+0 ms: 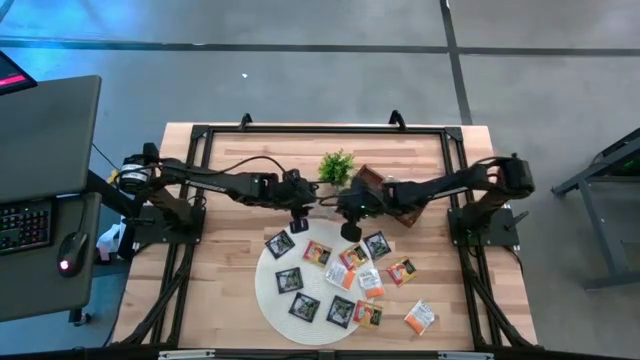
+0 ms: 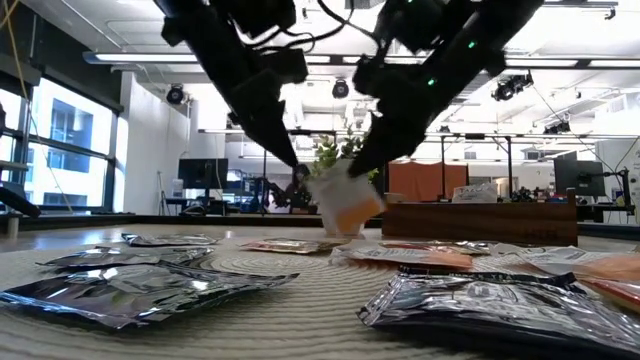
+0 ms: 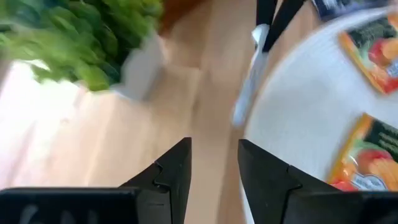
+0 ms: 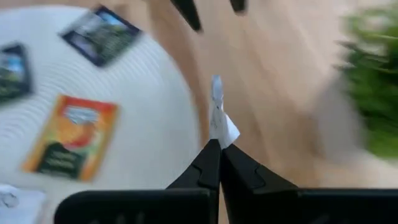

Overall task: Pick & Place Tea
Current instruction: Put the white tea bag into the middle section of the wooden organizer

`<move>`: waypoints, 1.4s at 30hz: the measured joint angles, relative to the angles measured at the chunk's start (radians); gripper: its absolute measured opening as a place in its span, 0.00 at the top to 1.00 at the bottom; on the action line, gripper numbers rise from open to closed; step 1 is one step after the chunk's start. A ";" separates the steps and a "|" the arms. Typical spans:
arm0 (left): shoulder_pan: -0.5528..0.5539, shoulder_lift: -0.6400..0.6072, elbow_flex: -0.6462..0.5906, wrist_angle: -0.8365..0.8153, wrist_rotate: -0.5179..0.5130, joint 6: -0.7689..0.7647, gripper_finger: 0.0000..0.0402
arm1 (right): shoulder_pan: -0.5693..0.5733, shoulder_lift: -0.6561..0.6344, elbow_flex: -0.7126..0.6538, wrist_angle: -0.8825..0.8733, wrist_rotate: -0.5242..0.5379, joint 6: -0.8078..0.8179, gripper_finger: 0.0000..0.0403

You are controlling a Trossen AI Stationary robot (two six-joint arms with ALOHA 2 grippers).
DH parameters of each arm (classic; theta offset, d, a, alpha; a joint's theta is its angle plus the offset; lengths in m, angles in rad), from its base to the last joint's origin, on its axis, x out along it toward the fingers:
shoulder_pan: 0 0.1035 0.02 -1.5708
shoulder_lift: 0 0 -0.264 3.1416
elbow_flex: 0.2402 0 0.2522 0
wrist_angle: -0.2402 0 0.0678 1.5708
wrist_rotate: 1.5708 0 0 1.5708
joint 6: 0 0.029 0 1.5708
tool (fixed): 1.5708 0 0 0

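Tea sachets lie scattered on a round white woven mat [image 1: 268,290] at the near middle of the wooden table [image 1: 220,170], with one orange-and-white sachet [image 2: 345,205] lifted clear of the rest. That sachet is pinched between the closed fingers of the right gripper [image 4: 216,146], standing edge-on above the fingertips in the right wrist view. It hangs over the bare table just beyond the far edge of the mat, near the small green potted plant [image 1: 336,166]. In the low view it is tilted and well above the sachets on the mat.

The left gripper [image 3: 214,163] is empty, its fingers parted by a narrow gap. It hovers beside the right gripper over the same strip of table, and the held sachet shows ahead of it in the left wrist view.

The remaining tea is flat and square. The black sachets [image 1: 280,242] carry pale print and lie mostly on the left half of the mat. The orange-and-white sachets [image 1: 318,253] lie toward the right. One of the orange-and-white kind and a red-and-yellow one rest off the mat on the bare wood to its right [image 1: 402,270].

A brown wooden tray [image 1: 372,180] sits beside the plant, partly hidden under the right arm.
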 joint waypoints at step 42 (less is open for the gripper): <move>0.001 -0.088 0.000 -0.132 -0.263 -0.012 0.68 | 0.086 -0.173 -0.002 -0.829 0.661 0.673 1.00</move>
